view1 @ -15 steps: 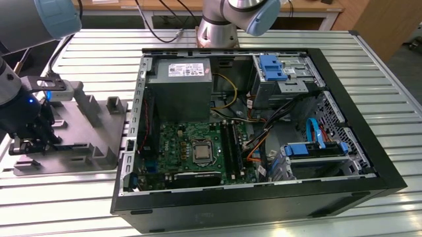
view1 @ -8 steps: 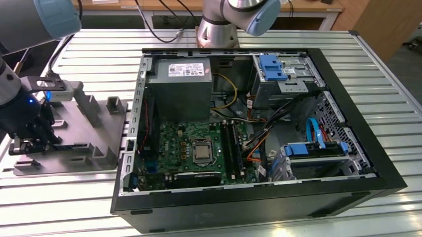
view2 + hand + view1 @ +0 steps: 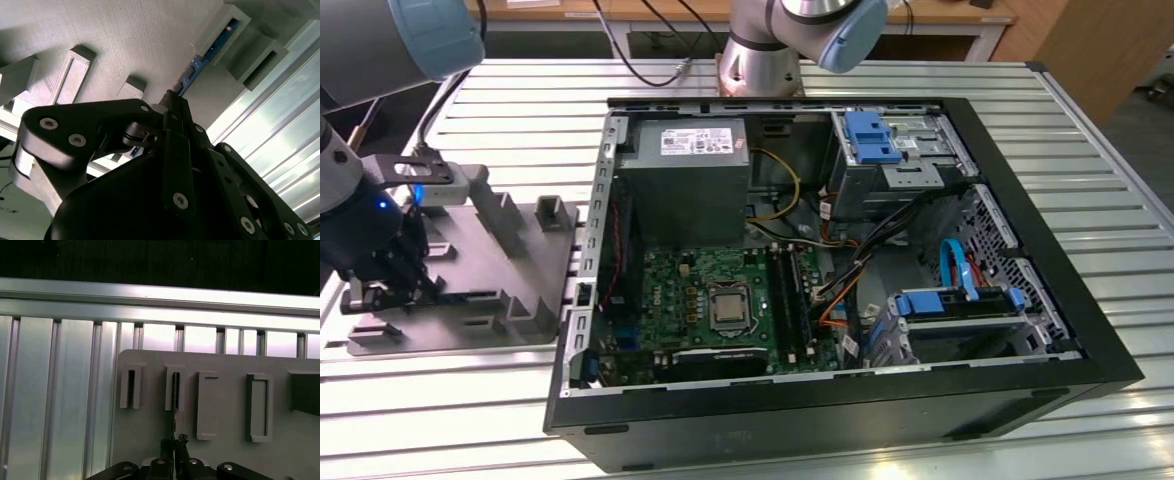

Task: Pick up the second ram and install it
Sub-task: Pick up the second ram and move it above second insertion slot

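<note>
Gripping: the gripper (image 3: 172,100) is around one end of the memory stick (image 3: 202,57), with its jaws still part open and not yet closed on the stick's two flat faces, as far as the second wrist view is showing.

Stick's place: the memory stick is standing on edge on the grey tray (image 3: 520,290). Its far end is sitting inside one of the tray's upright slotted blocks (image 3: 169,390).

Long axis: the stick is running straight out from the jaws across the tray's floor toward that block, in line with the gripper. In the first wrist view it is appearing edge-on as a thin dark line.

Arm's place: the arm is hanging over the end of the tray farthest from the computer case (image 3: 1067,330), at the exterior view's left.

Goal's place: the case is lying open just beside the tray, on the exterior view's right. The black slots (image 3: 787,290) on its green board (image 3: 680,290) are lying well apart from the tray.

Step in hand: the pick-up is looking under way, since the stick is between the jaws but is not yet held or clearing its block.
</note>
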### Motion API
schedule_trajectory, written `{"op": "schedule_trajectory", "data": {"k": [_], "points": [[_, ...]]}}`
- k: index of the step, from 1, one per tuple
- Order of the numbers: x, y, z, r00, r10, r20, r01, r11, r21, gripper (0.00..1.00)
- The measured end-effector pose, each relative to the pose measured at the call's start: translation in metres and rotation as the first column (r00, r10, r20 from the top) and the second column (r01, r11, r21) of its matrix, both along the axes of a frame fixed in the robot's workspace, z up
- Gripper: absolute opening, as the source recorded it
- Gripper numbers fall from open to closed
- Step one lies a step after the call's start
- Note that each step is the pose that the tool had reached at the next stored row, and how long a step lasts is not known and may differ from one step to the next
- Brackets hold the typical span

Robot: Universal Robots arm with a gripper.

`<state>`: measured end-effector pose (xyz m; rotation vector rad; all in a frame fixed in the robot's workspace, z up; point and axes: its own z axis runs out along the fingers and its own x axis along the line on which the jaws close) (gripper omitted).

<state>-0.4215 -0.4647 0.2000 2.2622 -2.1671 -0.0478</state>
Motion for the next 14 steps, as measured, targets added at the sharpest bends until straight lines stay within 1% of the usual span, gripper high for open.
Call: {"op": "schedule_trajectory", "data": {"k": [1, 3, 9, 10, 13, 14], "points": [[0.0, 0.0, 0.0, 1.0, 0.0, 0.0, 0.0, 1.0, 0.0, 0.13], [0.0, 0.0, -0.0001, 1.0, 0.0, 0.0, 0.0, 1.0, 0.0, 0.11], [0.0, 0.0, -0.0003, 1.0, 0.0, 0.0, 0.0, 1.0, 0.0, 0.11], [0.0, 0.0, -0.0005, 1.0, -0.006, 0.0001, 0.006, 1.0, 0.0001, 0.11], [0.0, 0.0, -0.0007, 0.9989, -0.048, -0.0001, 0.048, 0.9989, -0.0001, 0.11], [0.0, -0.0001, -0.0008, 0.9986, -0.053, -0.0001, 0.053, 0.9986, -0.0002, 0.11]]}}
